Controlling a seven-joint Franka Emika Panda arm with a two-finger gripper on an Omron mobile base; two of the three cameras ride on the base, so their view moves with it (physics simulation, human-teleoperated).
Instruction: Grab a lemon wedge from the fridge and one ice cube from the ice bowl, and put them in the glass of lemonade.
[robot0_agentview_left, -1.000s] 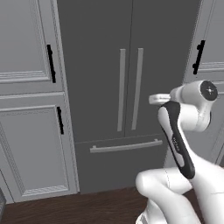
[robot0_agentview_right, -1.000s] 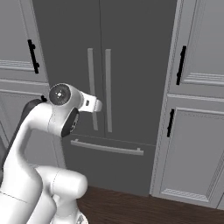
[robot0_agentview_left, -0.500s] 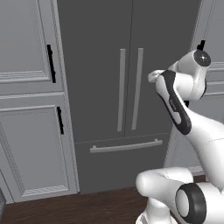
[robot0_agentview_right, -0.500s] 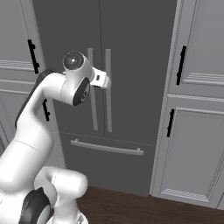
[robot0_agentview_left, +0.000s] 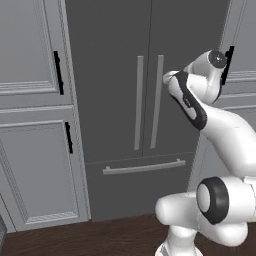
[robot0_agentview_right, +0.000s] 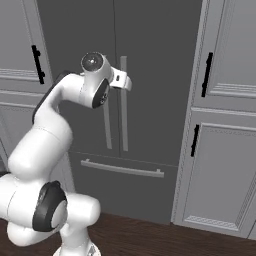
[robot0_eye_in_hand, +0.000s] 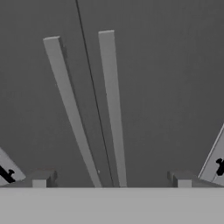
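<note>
Task is at the very start: fridge (robot0_agentview_left: 150, 100) sits centre frame with both doors shut, so nothing is fetched yet. Left to do, as I read it: open a door, get the lemon wedge, get an ice cube, drop both in the glass. Gripper (robot0_eye_in_hand: 111, 181) is pointed at the two vertical door handles (robot0_eye_in_hand: 111, 109), which run down the middle of the hand view; fingers (robot0_eye_in_hand: 41, 179) are spread wide apart with nothing between them and not touching a handle. In the right base view the hand (robot0_agentview_right: 121, 80) is up by the top of the handles. Hidden: the lemon wedge, presumably behind the doors. Can't tell how close the fingertips are to the door. Grey cabinets (robot0_agentview_left: 35, 150) flank the fridge.
</note>
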